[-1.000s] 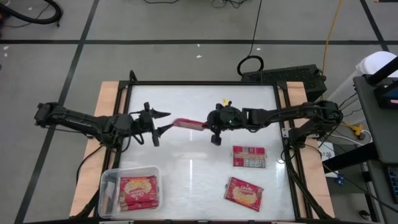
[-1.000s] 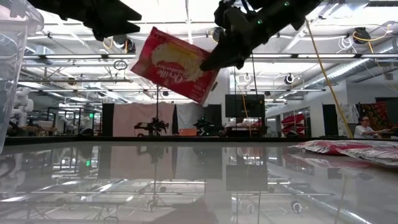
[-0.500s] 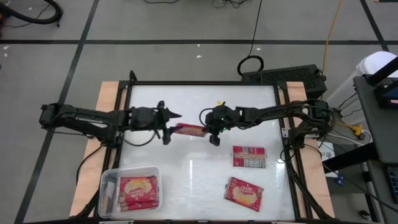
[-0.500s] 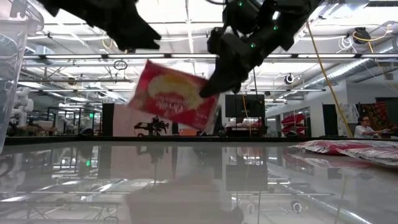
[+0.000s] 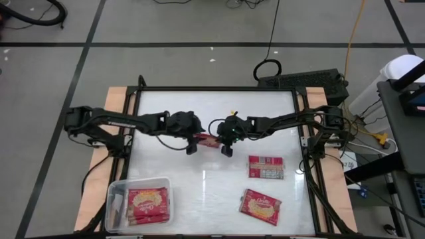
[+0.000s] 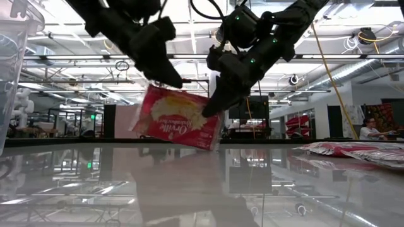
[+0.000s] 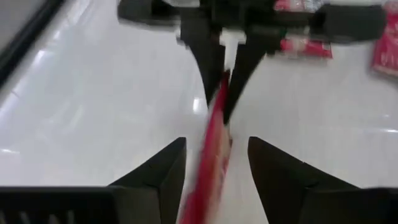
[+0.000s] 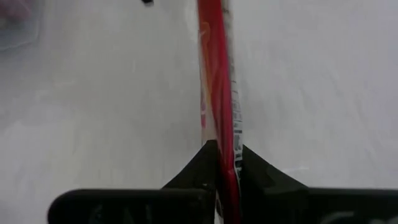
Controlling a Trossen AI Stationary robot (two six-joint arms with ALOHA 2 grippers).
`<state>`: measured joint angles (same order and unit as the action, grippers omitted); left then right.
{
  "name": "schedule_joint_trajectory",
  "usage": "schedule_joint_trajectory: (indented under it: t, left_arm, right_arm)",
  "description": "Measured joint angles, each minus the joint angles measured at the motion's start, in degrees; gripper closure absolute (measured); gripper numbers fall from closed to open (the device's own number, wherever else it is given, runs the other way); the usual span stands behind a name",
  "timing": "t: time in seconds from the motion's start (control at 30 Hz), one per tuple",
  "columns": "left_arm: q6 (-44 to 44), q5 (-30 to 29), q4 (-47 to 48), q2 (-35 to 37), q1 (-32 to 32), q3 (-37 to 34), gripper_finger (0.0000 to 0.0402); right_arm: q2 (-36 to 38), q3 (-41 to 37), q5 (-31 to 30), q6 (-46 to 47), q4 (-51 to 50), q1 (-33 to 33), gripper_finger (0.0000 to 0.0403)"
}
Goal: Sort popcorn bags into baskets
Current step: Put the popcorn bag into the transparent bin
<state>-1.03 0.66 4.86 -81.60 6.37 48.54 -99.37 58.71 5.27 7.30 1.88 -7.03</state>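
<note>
A red popcorn bag hangs over the middle of the table between both grippers, tilted, its yellow-cream picture facing the low view. My right gripper is shut on it. My left gripper is open, one finger on each side of the bag's left end, with a gap showing on both sides. The clear basket at the near left corner holds red bags. Two more bags lie flat on the table at the near right, one with its printed back up, the other with its picture up. My right gripper pinches the bag's right-hand edge between its two fingers. The fingers slant down from the table's right side, and the bag stands edge-on between them. The bag is lifted clear of the table and tilted, its lower edge close above the top.
Wooden strips and a dark frame border the white table top. The far half and the near middle of the table are bare. The basket's wall rises at the low view's left edge.
My left gripper has gone toward the table's right edge and down, tipping its fingers downward, until they straddle the bag's left end. My right gripper has sunk with the bag, which now hangs lower, close above the table.
</note>
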Motion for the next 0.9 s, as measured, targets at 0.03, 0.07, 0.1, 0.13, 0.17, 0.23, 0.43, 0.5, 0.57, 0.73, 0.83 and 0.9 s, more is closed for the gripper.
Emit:
schedule_joint_trajectory:
  t: [0.03,0.07,0.1,0.13,0.17,0.23,0.43,0.5,0.57,0.73,0.83,0.9]
  left_arm:
    - [0.01,0.89,0.41,-0.54,0.46,0.06,0.0229]
    - [0.01,1.7,0.92,-0.99,0.83,0.06,0.0231]
    - [0.01,2.36,0.67,-1.45,1.15,0.06,0.0233]
    - [0.0,2.56,0.79,-1.88,1.38,0.08,0.0235]
    - [-0.05,2.6,1.47,-2.16,1.59,0.08,0.0237]
    - [-0.18,2.61,2.53,-2.25,1.79,0.06,0.0242]
    - [-1.18,2.57,4.59,-2.23,1.95,0.06,0.0281]
    - [-1.41,2.55,4.63,-2.53,2.09,0.06,0.0292]
    - [-1.19,2.55,4.86,-2.74,2.37,0.06,0.0294]
    - [-1.88,2.33,5.37,-2.67,2.45,0.06,0.0283]
    - [-3.09,1.28,5.42,-2.67,2.45,0.04,0.0298]
    - [-3.94,1.3,5.68,-2.67,2.38,0.04,0.0326]
  right_arm:
    - [0.03,-0.03,-0.67,-0.46,-0.14,0.0,0.0384]
    - [0.07,-0.03,-0.9,-1.07,-0.03,0.01,0.0384]
    - [0.05,-0.03,-0.91,-1.66,0.06,0.01,0.0384]
    - [0.04,-0.03,-0.93,-2.05,0.07,0.0,0.0384]
    - [0.02,-0.03,-0.95,-2.31,0.07,0.0,0.0384]
    - [0.04,-0.03,-1.0,-3.03,0.19,0.0,0.0383]
    - [0.02,-0.05,-0.97,-3.75,0.72,0.0,0.0383]
    - [0.02,-0.05,-0.97,-4.18,1.37,0.02,0.0383]
    - [0.02,-0.07,-1.0,-4.87,2.07,0.0,0.0383]
    - [0.02,-0.07,-0.85,-4.99,3.92,0.02,0.0383]
    - [0.02,-0.1,-0.82,-4.99,3.9,0.02,0.0383]
    - [0.02,-0.1,-0.84,-5.0,3.92,0.02,0.0383]
